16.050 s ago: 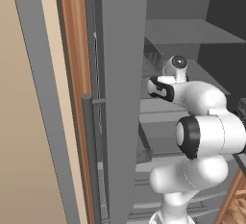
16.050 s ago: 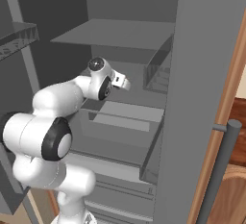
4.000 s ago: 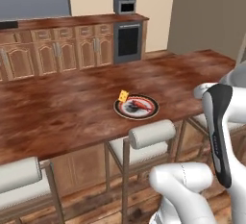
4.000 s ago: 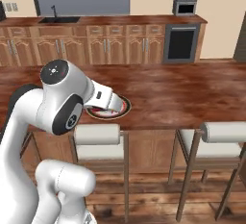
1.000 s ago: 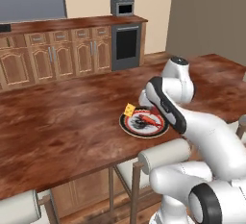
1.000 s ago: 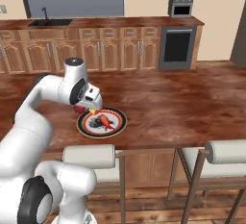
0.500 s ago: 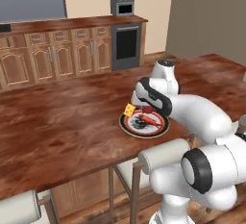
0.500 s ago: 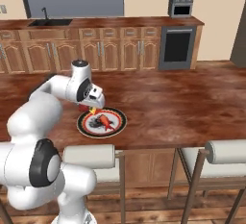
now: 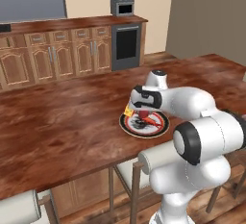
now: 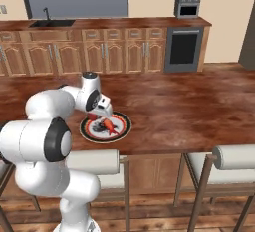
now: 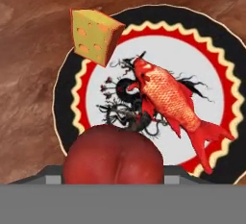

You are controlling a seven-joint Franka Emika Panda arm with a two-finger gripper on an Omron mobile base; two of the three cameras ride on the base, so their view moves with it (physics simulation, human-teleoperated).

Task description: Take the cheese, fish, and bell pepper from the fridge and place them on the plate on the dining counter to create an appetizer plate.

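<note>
Item: appetizer plate, as I see it through my own cameras.

Plate (image 11: 72, 117): round, dark rim, red-and-white patterned centre, lying flat on the dining counter (image 9: 62, 122) near its near edge, above the white-cushioned stools (image 10: 94, 162).

Cheese (image 11: 93, 36): yellow-orange wedge with holes, resting on the plate's rim at its far-left side in the hand view, partly overhanging the wood; in the left base view it sits at the plate's left edge (image 9: 128, 110).

Fish (image 11: 168, 100): red-orange, lying across the plate's centre. Its long axis runs diagonally in the hand view, head toward the cheese, forked tail toward the opposite rim. In the right base view (image 10: 108, 126) it lies slanted, on the plate's middle.

Bell pepper (image 11: 113, 155): dark red, rounded, close under the hand camera, over the plate's near rim, just beside the fish's belly.

Gripper (image 9: 142, 116): hanging over the plate, the arm bent low across the counter. Its jaws stand apart around the bell pepper, which I take to be grasped between them.
</note>
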